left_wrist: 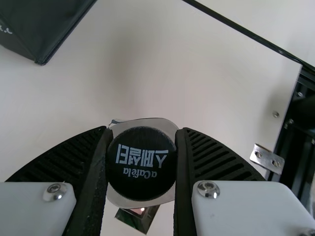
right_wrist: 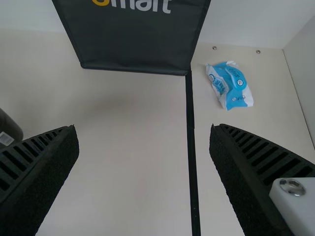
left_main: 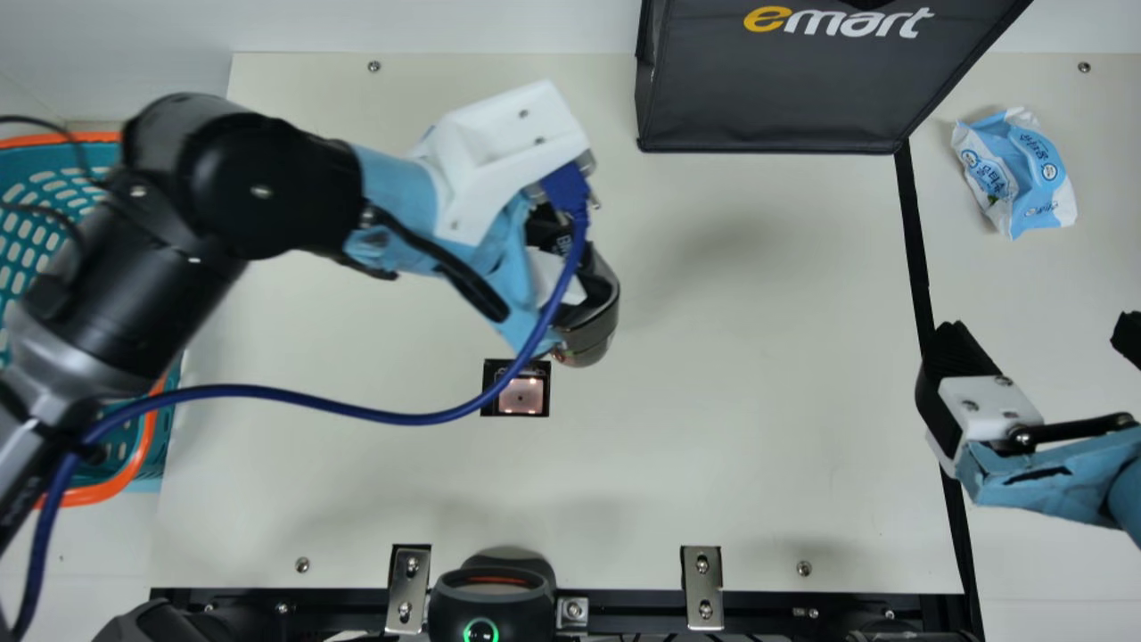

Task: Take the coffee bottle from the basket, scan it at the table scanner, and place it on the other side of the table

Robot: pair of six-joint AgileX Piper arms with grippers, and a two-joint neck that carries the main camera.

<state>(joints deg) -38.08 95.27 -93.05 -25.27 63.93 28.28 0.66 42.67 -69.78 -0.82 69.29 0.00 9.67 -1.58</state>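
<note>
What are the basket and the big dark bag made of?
The basket looks like plastic, teal with an orange rim: its wall is stiff and full of neat holes. The bag seems to be fabric, maybe coated, dark and fairly smooth, with edges that look bound like sewn cloth.

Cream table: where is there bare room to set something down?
The widest patch: between scanner and black line, in front of the bag; a smaller one, between blue packet and right gripper. Crowded: by the scanner, where the left gripper holds the bottle.
</note>
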